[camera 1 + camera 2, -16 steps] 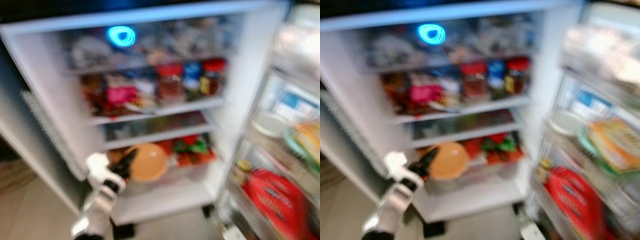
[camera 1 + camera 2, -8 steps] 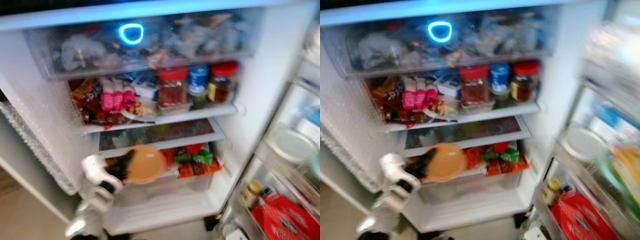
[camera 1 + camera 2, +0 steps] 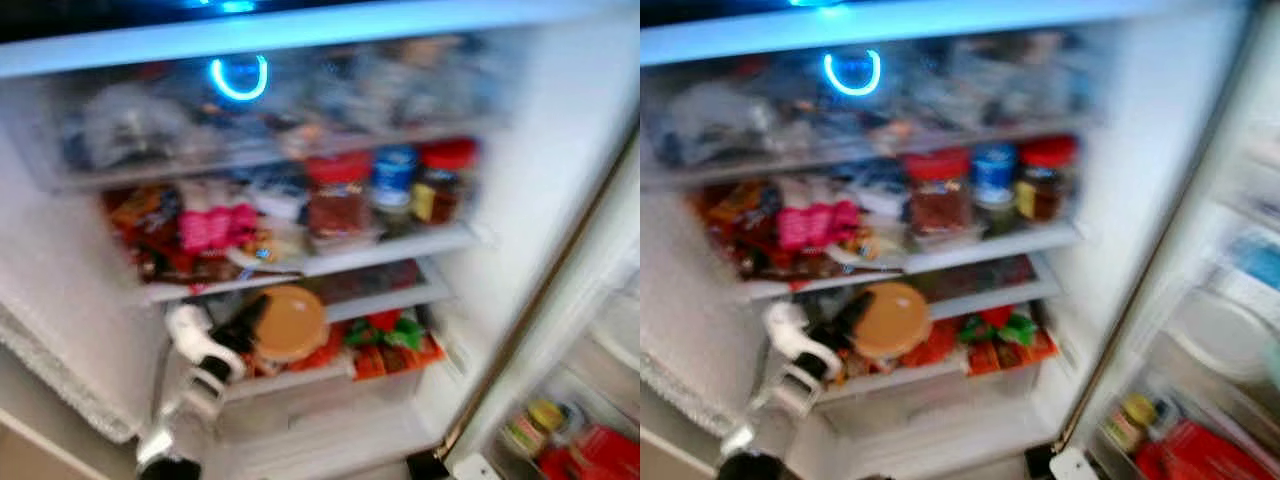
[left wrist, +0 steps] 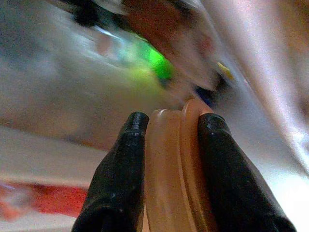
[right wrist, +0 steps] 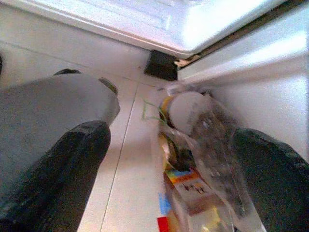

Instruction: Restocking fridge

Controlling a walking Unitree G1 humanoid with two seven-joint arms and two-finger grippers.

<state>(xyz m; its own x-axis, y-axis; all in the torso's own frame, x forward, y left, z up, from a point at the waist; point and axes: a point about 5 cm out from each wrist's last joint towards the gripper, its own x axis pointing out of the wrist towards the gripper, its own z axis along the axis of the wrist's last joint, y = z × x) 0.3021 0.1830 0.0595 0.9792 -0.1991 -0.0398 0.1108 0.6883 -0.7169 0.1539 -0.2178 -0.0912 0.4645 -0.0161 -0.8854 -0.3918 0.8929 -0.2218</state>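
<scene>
The fridge [image 3: 560, 200] stands open before me, its shelves crowded with food. My left gripper [image 3: 250, 322] is shut on a round orange lidded container [image 3: 290, 322] and holds it up at the lower shelf, in front of red and green packets [image 3: 390, 340]. In the left wrist view the container's edge [image 4: 169, 169] sits clamped between both black fingers [image 4: 120, 179]. My right gripper [image 5: 169, 159] hangs low and open, over the floor beside the fridge door's bottom rack, with a white-lidded jar and a box between its fingers' line of sight.
Red-lidded jars [image 3: 340, 190] and a blue-lidded jar [image 3: 393, 175] stand on the middle shelf beside pink packets [image 3: 215, 225]. A clear drawer [image 3: 250, 120] tops the compartment under a blue ring light [image 3: 238, 78]. The door rack at right holds a red bag [image 3: 1200, 450] and a small jar [image 3: 1130, 415].
The camera has shifted, so the fridge interior sits further left and closer. The left gripper has moved the orange container nearer the lower shelf.
</scene>
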